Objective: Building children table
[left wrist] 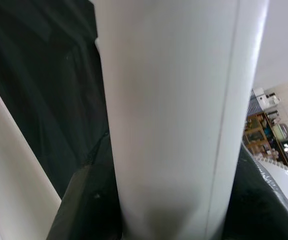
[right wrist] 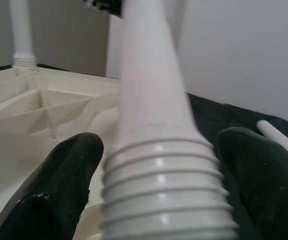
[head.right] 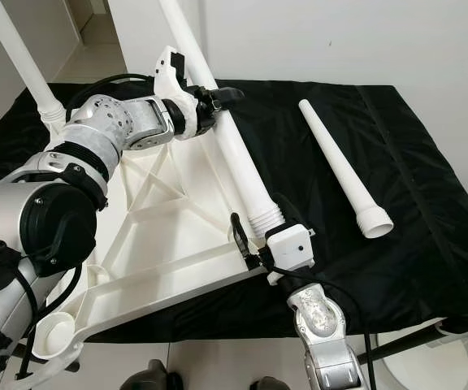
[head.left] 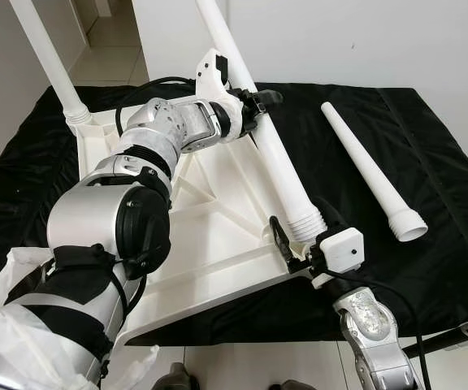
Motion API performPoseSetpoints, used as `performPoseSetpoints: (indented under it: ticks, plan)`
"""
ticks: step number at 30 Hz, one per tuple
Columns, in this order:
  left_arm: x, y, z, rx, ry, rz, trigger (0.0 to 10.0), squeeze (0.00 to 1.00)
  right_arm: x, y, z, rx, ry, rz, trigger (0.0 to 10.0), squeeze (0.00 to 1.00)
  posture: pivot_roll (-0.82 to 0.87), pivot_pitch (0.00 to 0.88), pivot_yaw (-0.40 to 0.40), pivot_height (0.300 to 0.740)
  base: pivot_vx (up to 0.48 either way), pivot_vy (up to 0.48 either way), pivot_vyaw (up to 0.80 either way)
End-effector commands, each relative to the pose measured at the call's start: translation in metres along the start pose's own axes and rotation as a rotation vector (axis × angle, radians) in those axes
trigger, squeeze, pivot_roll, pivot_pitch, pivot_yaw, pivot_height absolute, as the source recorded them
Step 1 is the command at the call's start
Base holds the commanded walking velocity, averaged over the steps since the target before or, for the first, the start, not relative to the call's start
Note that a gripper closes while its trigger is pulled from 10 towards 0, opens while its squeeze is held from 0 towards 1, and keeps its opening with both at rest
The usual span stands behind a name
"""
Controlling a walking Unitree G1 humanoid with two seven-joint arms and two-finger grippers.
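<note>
Leaning over the upturned white tabletop [head.left: 218,219] on the black cloth [head.left: 429,162], the held table leg [head.left: 270,146] is clamped mid-shaft by the left gripper [head.left: 254,104], while the right gripper [head.left: 295,244] straddles its threaded end with fingers [right wrist: 64,170] spread, and a loose leg [head.left: 372,175] lies beside the tabletop.
</note>
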State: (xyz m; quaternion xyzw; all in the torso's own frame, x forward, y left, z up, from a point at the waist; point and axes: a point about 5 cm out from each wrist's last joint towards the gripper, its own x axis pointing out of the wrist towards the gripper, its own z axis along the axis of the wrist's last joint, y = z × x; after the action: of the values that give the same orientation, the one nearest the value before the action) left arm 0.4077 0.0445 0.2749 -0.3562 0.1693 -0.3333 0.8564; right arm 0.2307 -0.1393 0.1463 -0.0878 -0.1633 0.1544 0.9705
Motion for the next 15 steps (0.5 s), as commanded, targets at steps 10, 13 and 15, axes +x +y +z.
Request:
performPoseSetpoints:
  ticks: [10, 13, 15]
  plan:
    - [0.000, -0.021, 0.026, 0.297, -0.146, -0.049, 10.0, 0.00, 0.012, -0.012, 0.013, 0.127, 0.019, -0.060, 10.0, 0.00, -0.07, 0.007, 0.049, 0.740, 0.000, 0.000, 0.00]
    - [-0.002, -0.024, 0.035, 0.374, -0.212, -0.025, 10.0, 0.00, 0.015, -0.015, 0.014, 0.121, 0.039, -0.060, 10.0, 0.00, -0.07, 0.009, 0.047, 0.740, 0.000, 0.000, 0.00]
    - [-0.004, -0.031, 0.043, 0.427, -0.279, -0.025, 10.0, 0.00, 0.019, -0.018, 0.015, 0.097, 0.064, -0.061, 10.0, 0.00, -0.07, 0.011, 0.046, 0.740, 0.000, 0.000, 0.00]
